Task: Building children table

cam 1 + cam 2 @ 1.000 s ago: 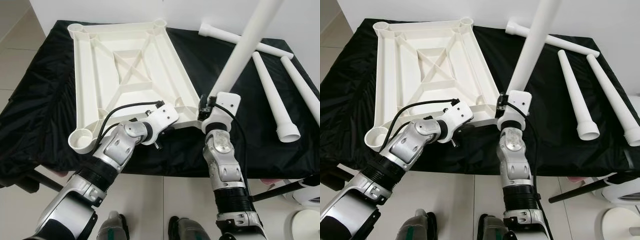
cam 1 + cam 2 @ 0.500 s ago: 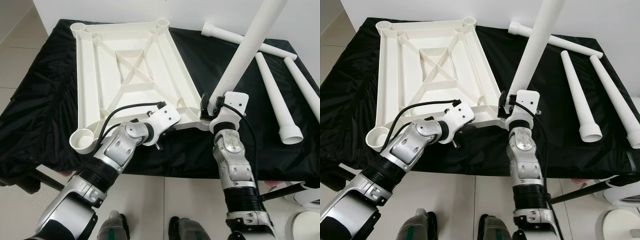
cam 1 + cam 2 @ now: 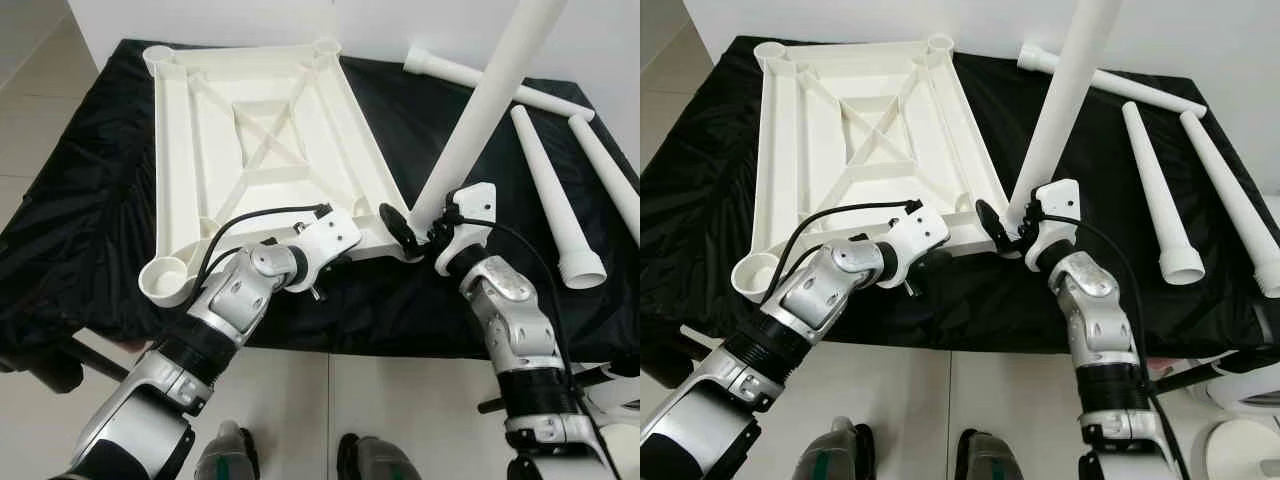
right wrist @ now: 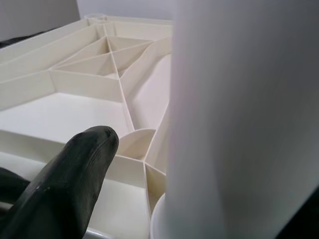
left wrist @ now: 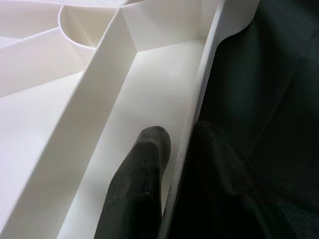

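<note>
Tabletop [image 3: 260, 130] rim is pinched in my left tool [image 5: 174, 149]; right tool [image 3: 425, 225], fingers apart, is guiding the leg [image 3: 480, 110] at its near corner socket — tilting could jam it.

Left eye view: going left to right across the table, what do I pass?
Upturned tabletop → left hand on its near rim → standing leg at the right hand → three loose legs.

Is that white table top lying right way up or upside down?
Upside down: the table top shows its ribbed underside and open corner sockets.
</note>
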Robot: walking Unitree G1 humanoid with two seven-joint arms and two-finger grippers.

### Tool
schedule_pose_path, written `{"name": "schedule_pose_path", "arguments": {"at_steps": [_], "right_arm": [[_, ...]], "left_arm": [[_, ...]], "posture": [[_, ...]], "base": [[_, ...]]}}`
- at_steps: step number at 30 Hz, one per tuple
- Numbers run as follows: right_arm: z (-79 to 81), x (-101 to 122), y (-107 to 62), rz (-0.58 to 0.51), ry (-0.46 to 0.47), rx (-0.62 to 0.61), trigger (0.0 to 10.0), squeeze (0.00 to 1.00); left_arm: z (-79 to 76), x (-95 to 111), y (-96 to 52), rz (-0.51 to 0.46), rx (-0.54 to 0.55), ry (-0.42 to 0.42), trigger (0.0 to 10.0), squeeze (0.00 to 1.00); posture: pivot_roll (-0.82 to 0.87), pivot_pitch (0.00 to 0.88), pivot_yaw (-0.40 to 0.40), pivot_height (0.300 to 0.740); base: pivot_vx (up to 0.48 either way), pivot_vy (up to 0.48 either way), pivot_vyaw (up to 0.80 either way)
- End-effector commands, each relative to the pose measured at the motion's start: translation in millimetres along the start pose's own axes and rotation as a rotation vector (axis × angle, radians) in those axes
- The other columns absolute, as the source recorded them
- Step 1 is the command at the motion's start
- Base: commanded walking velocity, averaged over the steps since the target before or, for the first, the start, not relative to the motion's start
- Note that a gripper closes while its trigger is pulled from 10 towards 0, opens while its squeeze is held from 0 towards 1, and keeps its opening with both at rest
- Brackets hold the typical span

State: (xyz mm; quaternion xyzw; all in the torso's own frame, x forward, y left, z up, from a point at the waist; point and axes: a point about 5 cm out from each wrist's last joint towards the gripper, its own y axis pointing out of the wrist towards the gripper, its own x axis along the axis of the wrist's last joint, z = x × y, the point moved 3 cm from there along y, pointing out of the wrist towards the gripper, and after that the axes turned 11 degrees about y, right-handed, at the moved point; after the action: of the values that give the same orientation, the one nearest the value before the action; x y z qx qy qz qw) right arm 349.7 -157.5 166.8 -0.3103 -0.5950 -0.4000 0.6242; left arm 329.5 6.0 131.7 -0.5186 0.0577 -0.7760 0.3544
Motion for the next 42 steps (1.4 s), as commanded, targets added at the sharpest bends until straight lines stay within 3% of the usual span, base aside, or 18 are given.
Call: {"name": "schedule_pose_path", "arguments": {"at_steps": [1, 14, 15, 16, 17, 30, 31, 32, 42], "right_arm": [[-5.7, 0.0, -1.7, 0.003, -0.013, 0.012, 10.0, 0.0], [-23.5, 4.5, -7.9, 0.034, -0.033, 0.098, 10.0, 0.0], [-24.5, 4.1, -8.7, 0.035, -0.022, 0.101, 1.9, 0.0], [-24.5, 4.1, -8.7, 0.035, -0.022, 0.101, 1.9, 0.0], [-25.3, 3.7, -9.2, 0.035, -0.015, 0.104, 0.0, 0.0], [-23.6, 0.6, -12.2, 0.005, 0.016, 0.095, 0.0, 0.0], [-22.5, -0.5, -12.2, 0.005, 0.017, 0.09, 2.7, 0.0], [-21.7, -1.3, -12.2, 0.005, 0.018, 0.088, 10.0, 0.0], [-9.7, -4.1, -8.0, -0.038, 0.053, -0.018, 10.0, 0.0]], "left_arm": [[-9.3, 4.3, 2.9, -0.009, -0.051, 0.026, 10.0, 0.0], [-7.7, 5.0, 2.6, -0.01, -0.048, 0.023, 10.0, 0.0], [-7.6, 5.2, 2.7, -0.011, -0.048, 0.024, 10.0, 0.0], [-7.6, 5.2, 2.7, -0.011, -0.048, 0.024, 10.0, 0.0], [-7.6, 5.3, 2.7, -0.011, -0.048, 0.024, 10.0, 0.0], [-7.3, 6.2, 3.5, -0.013, -0.048, 0.026, 10.0, 0.0], [-7.2, 6.3, 3.5, -0.013, -0.048, 0.025, 10.0, 0.0], [-7.3, 6.4, 3.5, -0.013, -0.048, 0.025, 10.0, 0.0], [-7.2, 5.4, 2.5, -0.012, -0.043, 0.02, 10.0, 0.0]], "posture": [[-0.01, 0.083, -0.031, 0.74], [-0.01, 0.093, -0.028, 0.74], [-0.01, 0.095, -0.028, 0.74], [-0.01, 0.095, -0.028, 0.74], [-0.01, 0.095, -0.028, 0.74], [-0.02, 0.096, -0.027, 0.74], [-0.02, 0.097, -0.028, 0.74], [-0.02, 0.098, -0.028, 0.74], [-0.01, 0.102, -0.036, 0.74]], "base": [[0.0, 0.0, 0.0], [0.0, 0.0, 0.0], [0.0, 0.0, 0.0], [0.0, 0.0, 0.0], [0.0, 0.0, 0.0], [0.0, 0.0, 0.0], [0.0, 0.0, 0.0], [0.0, 0.0, 0.0], [0.0, 0.0, 0.0]]}}
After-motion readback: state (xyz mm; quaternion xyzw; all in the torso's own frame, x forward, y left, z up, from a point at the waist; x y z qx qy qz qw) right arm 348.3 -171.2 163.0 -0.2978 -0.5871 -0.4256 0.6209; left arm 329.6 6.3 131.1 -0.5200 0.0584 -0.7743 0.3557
